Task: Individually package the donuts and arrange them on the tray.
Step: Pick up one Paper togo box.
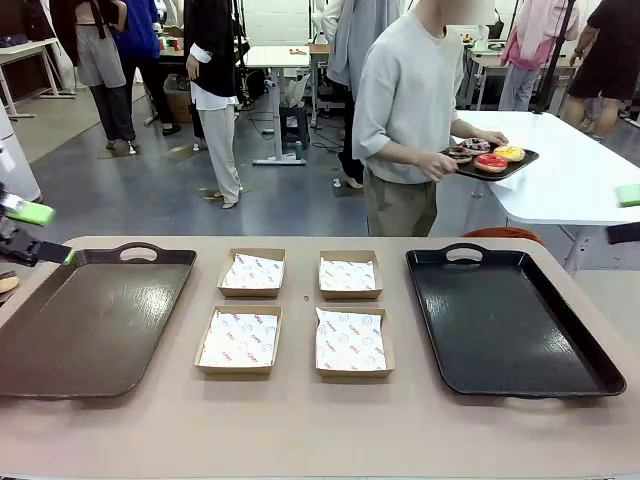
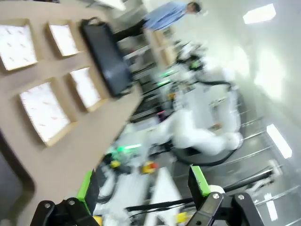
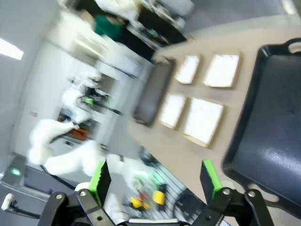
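Awaiting handover: four donuts (image 1: 487,156) on a small tray (image 1: 512,170) in a person's hands (image 1: 443,165) beyond the far edge of the counter (image 1: 300,430); left gripper (image 2: 143,186), right gripper (image 3: 157,181) both spread, empty, best held clear of mid-counter boxes (image 1: 240,340).

We lose most of the left gripper (image 1: 52,235) past the edge, boxes (image 2: 44,110) above its fingers (image 2: 87,186) smeared by blur, donuts (image 1: 490,156) seen only in the front view, toppings clear to us.
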`<move>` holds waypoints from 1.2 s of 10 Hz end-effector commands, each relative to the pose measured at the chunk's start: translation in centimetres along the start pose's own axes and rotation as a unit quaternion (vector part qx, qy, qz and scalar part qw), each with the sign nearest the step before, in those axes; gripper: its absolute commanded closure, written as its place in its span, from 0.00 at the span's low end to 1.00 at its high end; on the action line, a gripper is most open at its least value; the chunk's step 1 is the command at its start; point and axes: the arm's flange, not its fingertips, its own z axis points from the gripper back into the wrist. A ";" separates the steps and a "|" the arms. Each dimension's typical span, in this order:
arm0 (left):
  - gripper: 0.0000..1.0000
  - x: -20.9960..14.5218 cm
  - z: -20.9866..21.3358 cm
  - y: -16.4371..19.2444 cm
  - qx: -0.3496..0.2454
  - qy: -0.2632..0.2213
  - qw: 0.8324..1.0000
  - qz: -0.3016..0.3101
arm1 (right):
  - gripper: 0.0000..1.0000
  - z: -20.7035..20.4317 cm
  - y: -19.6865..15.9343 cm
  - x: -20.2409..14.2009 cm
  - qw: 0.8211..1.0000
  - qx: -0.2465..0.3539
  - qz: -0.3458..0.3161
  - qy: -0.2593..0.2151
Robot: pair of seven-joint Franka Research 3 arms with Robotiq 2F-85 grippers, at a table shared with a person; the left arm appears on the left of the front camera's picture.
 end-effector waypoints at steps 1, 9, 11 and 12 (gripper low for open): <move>0.00 0.3 1.5 3.2 -0.059 -0.023 0.995 0.073 | 0.00 -3.0 -4.8 -9.9 0.981 0.169 -0.077 -0.061; 0.00 -2.6 6.0 7.7 0.062 -0.045 0.984 0.161 | 0.00 -2.0 -10.3 -11.7 0.983 0.072 -0.170 0.001; 0.00 -3.0 6.1 8.2 0.082 -0.045 0.981 0.170 | 0.00 -2.3 -9.8 -11.2 0.985 0.051 -0.164 0.003; 0.00 -3.1 6.3 8.4 0.086 -0.046 0.980 0.175 | 0.00 -2.4 -9.7 -11.1 0.986 0.046 -0.162 0.004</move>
